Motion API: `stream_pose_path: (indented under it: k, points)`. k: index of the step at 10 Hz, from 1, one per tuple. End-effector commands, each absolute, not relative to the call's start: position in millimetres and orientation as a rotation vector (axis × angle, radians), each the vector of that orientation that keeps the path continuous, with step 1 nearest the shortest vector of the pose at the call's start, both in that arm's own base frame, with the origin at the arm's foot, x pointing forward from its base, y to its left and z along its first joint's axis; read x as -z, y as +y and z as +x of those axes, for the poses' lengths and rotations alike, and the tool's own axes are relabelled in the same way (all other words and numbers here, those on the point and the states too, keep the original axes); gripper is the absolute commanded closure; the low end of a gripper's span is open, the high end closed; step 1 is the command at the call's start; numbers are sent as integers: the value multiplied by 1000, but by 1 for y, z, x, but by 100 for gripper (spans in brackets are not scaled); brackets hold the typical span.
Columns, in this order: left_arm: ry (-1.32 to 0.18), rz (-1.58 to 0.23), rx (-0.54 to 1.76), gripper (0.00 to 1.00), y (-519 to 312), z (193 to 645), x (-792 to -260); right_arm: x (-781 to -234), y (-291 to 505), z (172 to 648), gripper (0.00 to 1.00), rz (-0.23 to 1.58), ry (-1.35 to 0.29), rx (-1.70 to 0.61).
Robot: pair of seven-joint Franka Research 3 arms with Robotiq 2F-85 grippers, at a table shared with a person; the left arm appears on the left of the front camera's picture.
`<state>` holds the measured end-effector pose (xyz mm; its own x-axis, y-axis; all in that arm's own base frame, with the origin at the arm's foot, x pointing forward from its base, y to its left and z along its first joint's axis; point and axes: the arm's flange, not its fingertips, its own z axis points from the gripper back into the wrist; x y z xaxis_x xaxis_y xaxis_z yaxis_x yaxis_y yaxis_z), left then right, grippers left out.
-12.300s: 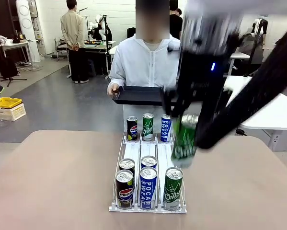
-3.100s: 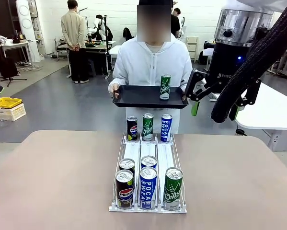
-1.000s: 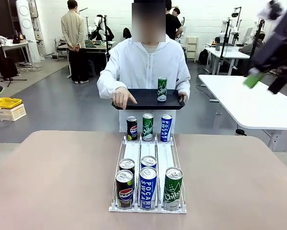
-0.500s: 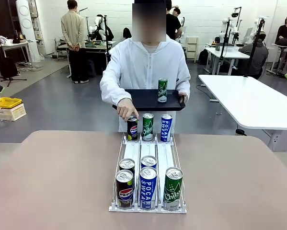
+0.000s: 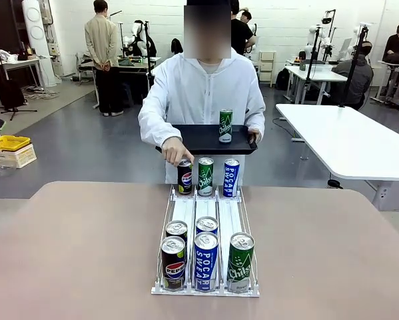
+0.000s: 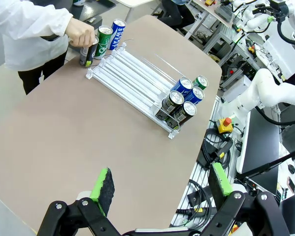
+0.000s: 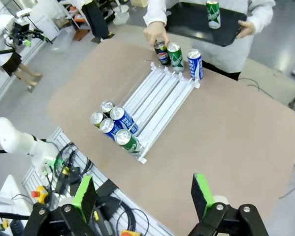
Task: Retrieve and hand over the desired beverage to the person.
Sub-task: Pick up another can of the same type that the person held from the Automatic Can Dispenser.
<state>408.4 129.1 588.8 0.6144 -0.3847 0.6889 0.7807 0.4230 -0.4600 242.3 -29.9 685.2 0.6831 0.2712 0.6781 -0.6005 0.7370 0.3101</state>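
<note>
Person's hand (image 5: 176, 152) rests on upright Pepsi can (image 5: 184, 177), upper left in left wrist view, well apart from left gripper (image 6: 161, 183). Right gripper (image 7: 143, 195) equally distant. Both spread, empty.

We look down on a tan table (image 7: 236, 132), our right gripper (image 7: 143, 195) spread wide above it. The person (image 7: 231, 55) in white holds a black flat tray (image 7: 191, 22) carrying a green drink can (image 7: 213, 14), one hand (image 7: 156, 32) on the dark cola can (image 7: 161, 55) at the far end of the clear plastic rack (image 7: 162, 101).
</note>
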Motion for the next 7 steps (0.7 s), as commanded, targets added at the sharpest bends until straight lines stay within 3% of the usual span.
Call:
stream_pose_path:
  k: [1,7]
  points:
    - [-537,-861,774,0,129,408,-592,-670,-26,251,0,562,-617,-529]
    - [-537,-861,774,0,129,408,-592,-685,-30,242,0,551,-649,-517]
